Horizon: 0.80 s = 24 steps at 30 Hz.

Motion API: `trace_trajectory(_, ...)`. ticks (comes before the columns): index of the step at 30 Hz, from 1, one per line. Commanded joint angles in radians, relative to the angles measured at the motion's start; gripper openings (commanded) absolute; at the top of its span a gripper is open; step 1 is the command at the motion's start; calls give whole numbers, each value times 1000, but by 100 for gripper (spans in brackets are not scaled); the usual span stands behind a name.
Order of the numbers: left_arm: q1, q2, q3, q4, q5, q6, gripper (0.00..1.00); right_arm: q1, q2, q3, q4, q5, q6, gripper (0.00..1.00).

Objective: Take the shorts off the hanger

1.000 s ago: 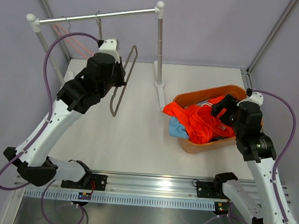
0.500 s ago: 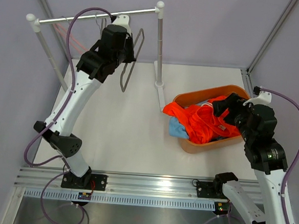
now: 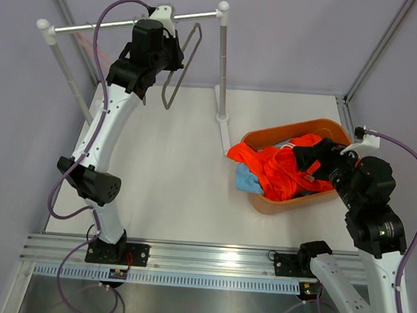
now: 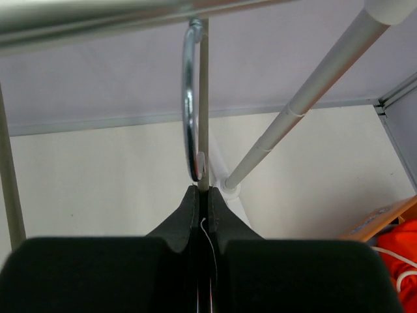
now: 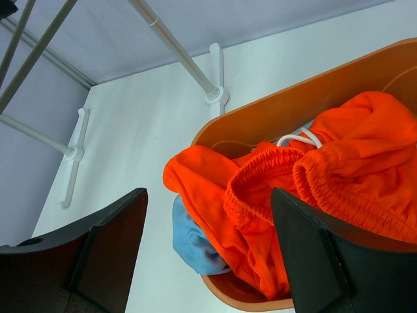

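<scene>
Bright orange shorts [image 3: 279, 168] [image 5: 352, 163] lie heaped in an orange basket [image 3: 296, 127] [image 5: 293, 111], spilling over its left rim. Light blue shorts [image 3: 246, 179] [image 5: 192, 244] poke out beneath them. My right gripper [image 3: 313, 161] [image 5: 208, 195] hangs open just above the pile, holding nothing. My left gripper [image 3: 177, 57] [image 4: 203, 195] is raised to the rack's rail [image 3: 132, 22] [image 4: 98, 16], shut on the stem of a bare grey wire hanger [image 3: 198, 28]. The hanger's hook [image 4: 187, 104] stands just under the rail. No shorts are on this hanger.
The rack's right post [image 3: 222, 64] and its foot [image 3: 222, 118] stand just left of the basket. The left post [image 3: 61, 60] leans at the far left. Grey walls close in the table behind and on both sides.
My left arm has lifted the bare hanger up and back, from over the table to the rail. My right gripper has risen slightly over the basket.
</scene>
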Motion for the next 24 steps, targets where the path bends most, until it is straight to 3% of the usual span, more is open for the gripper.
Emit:
trace_trajectory(1, 12, 11, 29, 137, 61, 30, 0, -1, -8, -22, 53, -41, -28, 85)
trace_trajectory(11, 14, -15, -66, 253, 93, 60, 0, -1, -22, -86, 84, -50, -39, 85)
trace_trajectory(18, 14, -16, -70, 287, 26, 57, 0, -1, -10, -97, 98, -70, -36, 85)
trace_trajectory(24, 14, -23, -83, 336, 47, 49, 0, -1, -13, -102, 99, -65, -40, 85)
